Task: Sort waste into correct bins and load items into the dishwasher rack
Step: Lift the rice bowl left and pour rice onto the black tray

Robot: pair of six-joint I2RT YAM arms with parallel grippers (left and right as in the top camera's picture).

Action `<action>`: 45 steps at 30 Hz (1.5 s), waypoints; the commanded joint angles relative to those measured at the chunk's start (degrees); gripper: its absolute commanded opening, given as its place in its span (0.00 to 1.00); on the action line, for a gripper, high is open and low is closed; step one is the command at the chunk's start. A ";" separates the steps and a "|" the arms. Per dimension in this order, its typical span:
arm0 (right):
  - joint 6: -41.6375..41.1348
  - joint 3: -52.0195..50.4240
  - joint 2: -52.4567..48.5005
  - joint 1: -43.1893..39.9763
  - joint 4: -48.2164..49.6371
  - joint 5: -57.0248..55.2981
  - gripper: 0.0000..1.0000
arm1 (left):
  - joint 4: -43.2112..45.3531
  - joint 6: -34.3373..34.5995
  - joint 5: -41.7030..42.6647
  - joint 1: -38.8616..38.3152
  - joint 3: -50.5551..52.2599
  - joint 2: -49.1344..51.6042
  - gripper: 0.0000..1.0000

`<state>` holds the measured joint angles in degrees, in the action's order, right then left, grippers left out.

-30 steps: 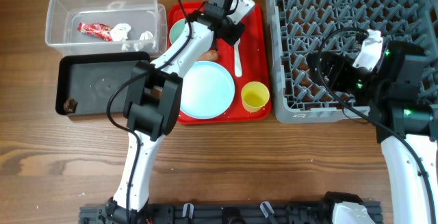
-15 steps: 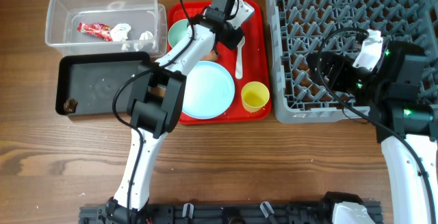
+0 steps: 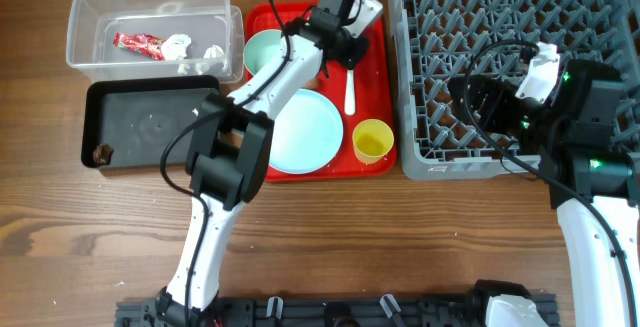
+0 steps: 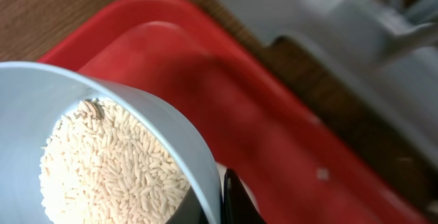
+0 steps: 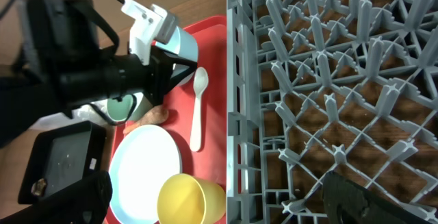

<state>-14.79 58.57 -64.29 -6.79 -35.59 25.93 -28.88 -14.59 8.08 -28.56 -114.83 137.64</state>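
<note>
Over the red tray, left gripper pinches the rice bowl by its rim; I judge it light, stiff, spill-prone.

This looks like a robotics test bench staged as a dish-clearing station rather than a working kitchen. Two white-and-black robot arms, the left arm and the right arm, rise from a black rail at the edge of a plain wooden tabletop. On it stand a grey canteen-style dishwasher rack, a red serving tray, and a clear tub beside a black tray. The room beyond the tabletop cannot be told.
</note>
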 commanded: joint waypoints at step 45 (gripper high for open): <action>-0.42 0.98 -0.37 0.20 -0.26 2.91 1.00 | -40.13 -4.85 50.99 47.84 29.55 -26.38 0.04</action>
<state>-14.96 58.57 -64.34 -6.79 -36.18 27.22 -67.85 -13.06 49.01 15.11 -85.69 112.92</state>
